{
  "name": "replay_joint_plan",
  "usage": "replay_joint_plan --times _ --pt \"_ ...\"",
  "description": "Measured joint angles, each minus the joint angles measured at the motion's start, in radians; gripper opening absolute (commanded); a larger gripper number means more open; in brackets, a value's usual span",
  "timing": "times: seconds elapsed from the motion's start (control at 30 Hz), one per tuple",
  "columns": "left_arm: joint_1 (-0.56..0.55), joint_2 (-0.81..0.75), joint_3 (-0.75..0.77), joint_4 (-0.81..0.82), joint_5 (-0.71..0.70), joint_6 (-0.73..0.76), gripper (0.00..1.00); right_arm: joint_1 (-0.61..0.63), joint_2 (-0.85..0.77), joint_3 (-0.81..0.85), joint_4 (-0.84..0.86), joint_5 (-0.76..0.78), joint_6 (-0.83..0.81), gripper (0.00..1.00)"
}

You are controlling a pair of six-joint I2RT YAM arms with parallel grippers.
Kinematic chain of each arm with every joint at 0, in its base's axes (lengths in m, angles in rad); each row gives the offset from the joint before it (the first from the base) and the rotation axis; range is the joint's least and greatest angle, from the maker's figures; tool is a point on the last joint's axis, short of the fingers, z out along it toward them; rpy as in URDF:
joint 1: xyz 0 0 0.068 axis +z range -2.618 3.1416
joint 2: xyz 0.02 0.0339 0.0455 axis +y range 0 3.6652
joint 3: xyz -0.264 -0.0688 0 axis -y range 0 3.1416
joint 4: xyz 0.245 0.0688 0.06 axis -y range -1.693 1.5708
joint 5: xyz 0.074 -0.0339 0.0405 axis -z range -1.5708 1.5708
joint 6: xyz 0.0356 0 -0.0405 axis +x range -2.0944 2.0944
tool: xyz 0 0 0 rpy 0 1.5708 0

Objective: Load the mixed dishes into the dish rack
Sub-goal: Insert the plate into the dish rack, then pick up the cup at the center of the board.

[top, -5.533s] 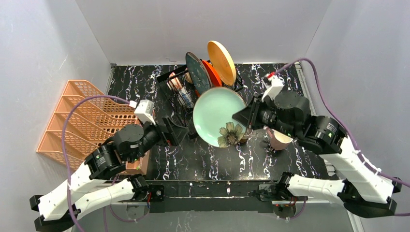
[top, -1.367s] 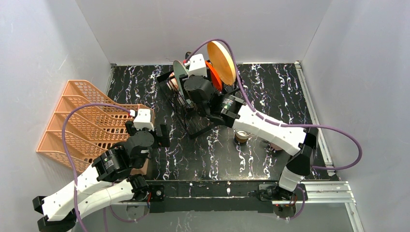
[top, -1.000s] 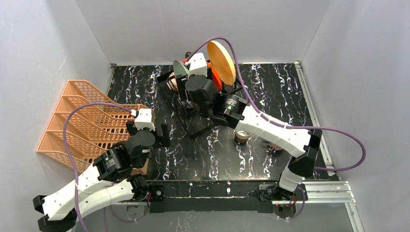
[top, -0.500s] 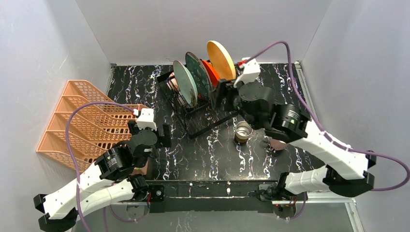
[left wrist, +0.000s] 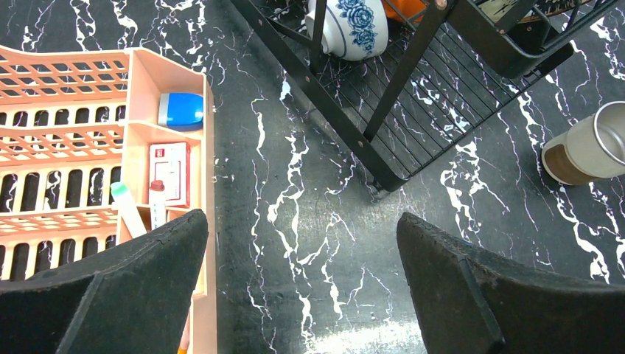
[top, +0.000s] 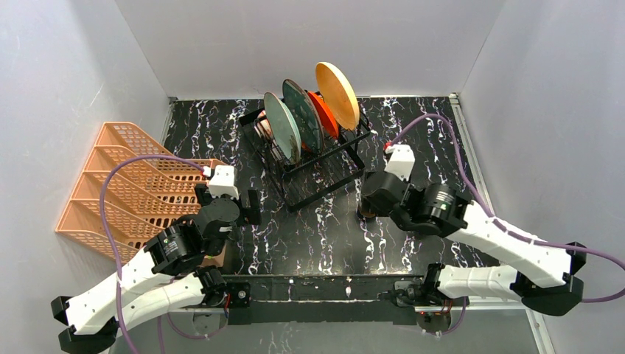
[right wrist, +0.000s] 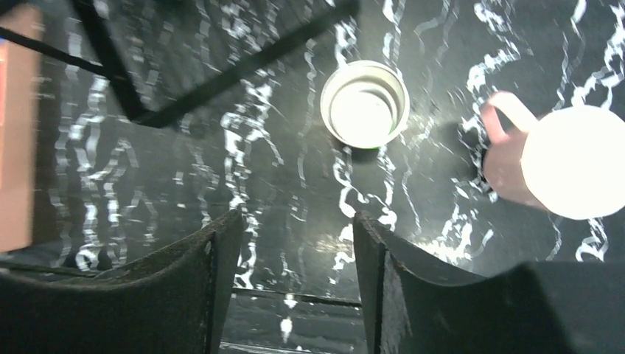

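1. While the right gripper (right wrist: 295,221) hangs over the table (top: 309,236) with its jaws parted partway and nothing between them, the steel cup (right wrist: 365,103) stands upright just ahead of it, apart from both fingers
2. Beside that cup, to its right in the wrist view, sits the pink mug (right wrist: 560,162), near but not touching; both stand on the table outside the dish rack (top: 326,189), near its front corner
3. Four plates (top: 302,114) stand on edge in the rack's slots, and a blue-patterned bowl (left wrist: 352,26) lies in its lower tier
4. Over on the other side, the left gripper (left wrist: 298,228) is spread wide and empty, hovering between the orange lattice rack (top: 125,184) and the dish rack
5. As I judge it, the main risk is a descent slightly off centre: a finger could land on the cup's rim and tip it, or knock it into the mug
6. Steel walls are likely slick, so a shallow pinch could let the cup slip during the lift
7. On the way in, the wrist could strike the standing plates or the rack's wires if the path runs low
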Motion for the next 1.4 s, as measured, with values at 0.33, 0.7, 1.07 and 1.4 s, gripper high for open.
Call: replay_joint_plan --times 0.33,0.7,1.07,1.4 --pt "0.000 -0.013 0.000 0.000 0.002 0.003 0.98 -0.309 0.067 -0.209 0.054 -0.159 -0.014 0.59" --pt "0.000 -0.020 0.000 0.000 0.006 0.006 0.98 -0.630 0.150 -0.306 0.273 -0.397 -0.156 0.54" --pt "0.000 -0.008 0.000 0.001 0.018 0.013 0.98 -0.732 0.231 -0.351 0.404 -0.533 -0.200 0.48" --pt "0.000 0.002 0.000 0.008 0.031 0.018 0.98 -0.732 0.235 -0.416 0.435 -0.599 -0.217 0.24"
